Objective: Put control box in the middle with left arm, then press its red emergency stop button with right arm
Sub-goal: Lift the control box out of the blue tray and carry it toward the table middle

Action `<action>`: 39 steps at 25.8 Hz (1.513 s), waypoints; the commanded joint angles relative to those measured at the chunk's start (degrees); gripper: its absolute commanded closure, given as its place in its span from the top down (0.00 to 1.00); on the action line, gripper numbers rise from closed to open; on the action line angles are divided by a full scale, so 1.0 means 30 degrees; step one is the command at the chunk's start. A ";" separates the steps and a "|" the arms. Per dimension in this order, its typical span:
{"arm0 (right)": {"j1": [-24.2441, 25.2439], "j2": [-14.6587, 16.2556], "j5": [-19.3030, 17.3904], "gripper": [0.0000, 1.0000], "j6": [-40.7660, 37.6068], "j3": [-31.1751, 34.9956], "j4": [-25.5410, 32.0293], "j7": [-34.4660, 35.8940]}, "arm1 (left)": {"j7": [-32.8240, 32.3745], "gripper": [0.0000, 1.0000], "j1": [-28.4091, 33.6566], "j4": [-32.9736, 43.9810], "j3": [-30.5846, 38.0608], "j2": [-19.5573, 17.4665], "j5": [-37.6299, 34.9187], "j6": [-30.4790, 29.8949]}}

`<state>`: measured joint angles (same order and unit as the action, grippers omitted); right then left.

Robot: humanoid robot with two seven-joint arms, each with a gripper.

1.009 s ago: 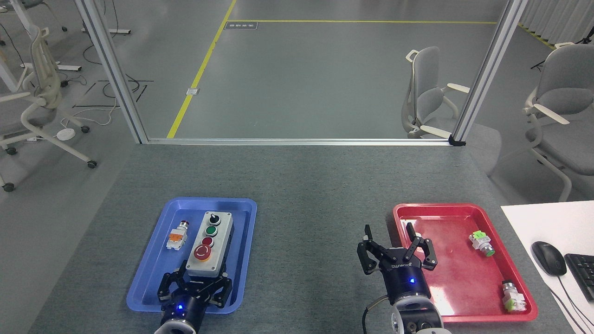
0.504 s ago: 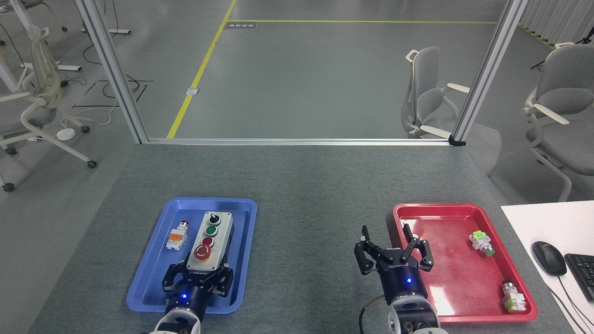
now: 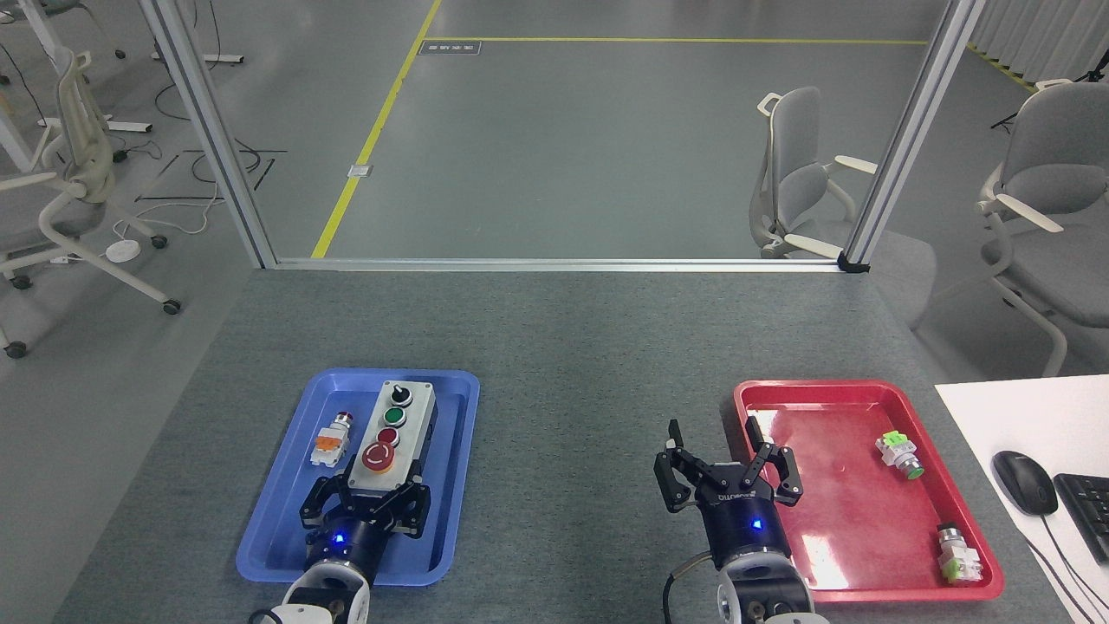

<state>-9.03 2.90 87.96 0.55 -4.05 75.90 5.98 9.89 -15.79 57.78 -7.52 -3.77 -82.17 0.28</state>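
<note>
The control box [image 3: 396, 421], light grey on a black base, lies lengthways in the blue tray [image 3: 269, 530] at the left. Its red emergency stop button [image 3: 378, 457] is the control nearest me. My left gripper [image 3: 374, 487] is shut on the box's near end, one finger on each side. My right gripper [image 3: 712, 431] stands open over the grey table, just left of the red tray [image 3: 832, 386], holding nothing. The middle [image 3: 572, 433] of the table lies between the two trays.
A loose orange-and-white push-button part [image 3: 332, 440] lies in the blue tray beside the box. Two green-and-white parts [image 3: 898, 455] [image 3: 957, 555] lie in the red tray. A white desk at the right carries a mouse [image 3: 1025, 482] and keyboard [image 3: 1090, 511].
My left gripper has moved away from me with the control box, which now sits further up the blue tray. My right gripper has drifted slightly left and forward, still open.
</note>
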 commanded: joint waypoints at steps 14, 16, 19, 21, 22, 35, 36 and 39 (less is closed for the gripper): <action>0.0053 0.0088 -0.0024 0.99 0.0255 -0.0087 0.0011 0.0087 | -0.0280 0.00 -0.0097 0.3153 -0.3558 0.3159 -0.0382 0.0315; 0.0053 0.0117 0.0005 0.99 0.0255 -0.0087 0.0011 0.0087 | -0.0280 0.00 -0.0272 0.2450 -0.4525 0.3540 -0.0382 0.0345; 0.0082 0.0147 0.0005 0.99 0.0313 -0.0087 0.0011 0.0087 | -0.0309 0.00 -0.0946 0.0985 -0.5843 0.3892 -0.0382 0.1428; 0.0082 0.0147 -0.0024 0.99 0.0313 -0.0087 0.0011 0.0087 | -0.0280 0.00 -0.1532 -0.0041 -0.7309 0.3862 -0.0294 0.2220; 0.0111 0.0147 -0.0024 0.99 0.0313 -0.0087 0.0011 0.0087 | -0.0280 0.00 -0.1796 -0.0509 -0.7982 0.3862 -0.0206 0.2483; 0.0346 0.0352 -0.0054 0.99 0.0284 -0.0087 0.0011 0.0145 | -0.0250 0.00 -0.2411 -0.2648 -1.0766 0.3892 -0.0089 0.2396; 0.0375 0.0322 -0.0054 0.99 0.0284 -0.0116 0.0011 0.0145 | -0.0250 0.00 -0.2411 -0.2707 -1.1059 0.3892 -0.0089 0.2425; 0.0404 0.0352 -0.0054 0.99 0.0284 -0.0116 0.0011 0.0526 | -0.0250 0.00 -0.2499 -0.2707 -1.1205 0.3892 -0.0060 0.2483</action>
<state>-7.96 3.90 87.82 1.40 -4.38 75.94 6.79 9.11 -23.06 49.82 -40.37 7.90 -82.42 7.51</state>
